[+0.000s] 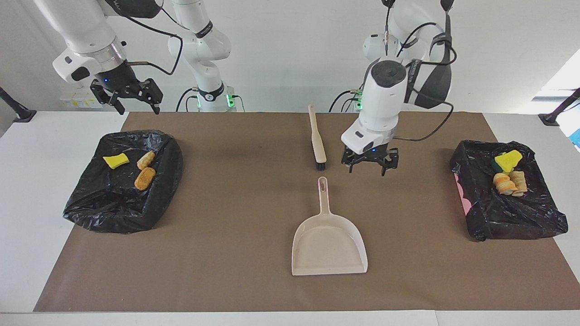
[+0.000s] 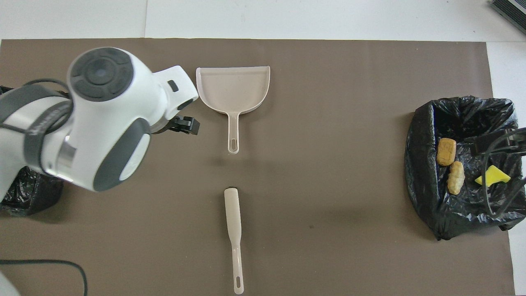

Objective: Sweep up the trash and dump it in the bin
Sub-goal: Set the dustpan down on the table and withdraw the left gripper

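Observation:
The trash lies in two black-bagged bins. The bin at the right arm's end holds a yellow chunk and two tan lumps. The bin at the left arm's end holds a yellow chunk and tan lumps. My left gripper hangs open and holds nothing, over the mat beside the dustpan. The beige dustpan lies flat on the mat, free of both grippers. High over the first bin, my right gripper waits open.
A brown mat covers the middle of the white table. In the overhead view the left arm covers most of the bin at its end. The brush lies nearer to the robots than the dustpan, in line with its handle.

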Tool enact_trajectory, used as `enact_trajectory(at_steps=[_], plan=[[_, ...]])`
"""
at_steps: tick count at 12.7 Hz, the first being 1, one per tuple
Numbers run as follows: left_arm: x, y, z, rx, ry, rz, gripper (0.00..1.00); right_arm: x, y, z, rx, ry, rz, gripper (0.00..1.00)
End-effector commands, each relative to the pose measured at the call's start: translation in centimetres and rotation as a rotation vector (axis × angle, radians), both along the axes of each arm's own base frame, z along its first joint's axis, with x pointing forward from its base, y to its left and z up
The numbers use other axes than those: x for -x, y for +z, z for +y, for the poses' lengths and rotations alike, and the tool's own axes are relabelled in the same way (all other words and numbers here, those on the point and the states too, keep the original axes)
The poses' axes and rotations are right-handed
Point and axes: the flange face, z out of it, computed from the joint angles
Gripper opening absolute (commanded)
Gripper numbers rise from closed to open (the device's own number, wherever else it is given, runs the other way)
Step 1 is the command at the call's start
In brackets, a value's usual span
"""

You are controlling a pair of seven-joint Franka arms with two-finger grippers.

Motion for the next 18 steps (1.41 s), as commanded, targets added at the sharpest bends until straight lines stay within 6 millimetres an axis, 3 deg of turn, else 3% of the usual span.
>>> enact_trajectory(at_steps=[1, 4, 8, 11, 13, 18], plan=[[3.0, 4.2, 7.6, 0.007, -0.061, 0.049, 1.0, 0.1, 0.3, 0.2, -0.008, -0.013, -0.014, 1.0], [4.4, 9.7, 14.4, 0.032, 0.021, 0.002, 1.0, 0.1, 0.3, 0.2, -0.008, -0.013, -0.014, 1.0], [5.2, 15.6, 19.3, 0.057, 0.028, 0.031, 1.0, 0.1, 0.3, 0.2, -0.008, -0.013, -0.014, 1.0], [5.3, 17.4, 20.9, 0.074, 0.056, 0.042, 1.0, 0.1, 0.3, 0.2, -0.008, -0.013, -0.014, 1.0], [4.4, 17.8, 20.6, 0.072, 0.052, 0.073, 1.0, 0.1, 0.3, 0.2, -0.008, -0.013, -0.014, 1.0], [5.1, 18.8, 18.9, 0.062, 0.024, 0.057, 1.0, 0.1, 0.3, 0.2, -0.008, -0.013, -0.014, 1.0]])
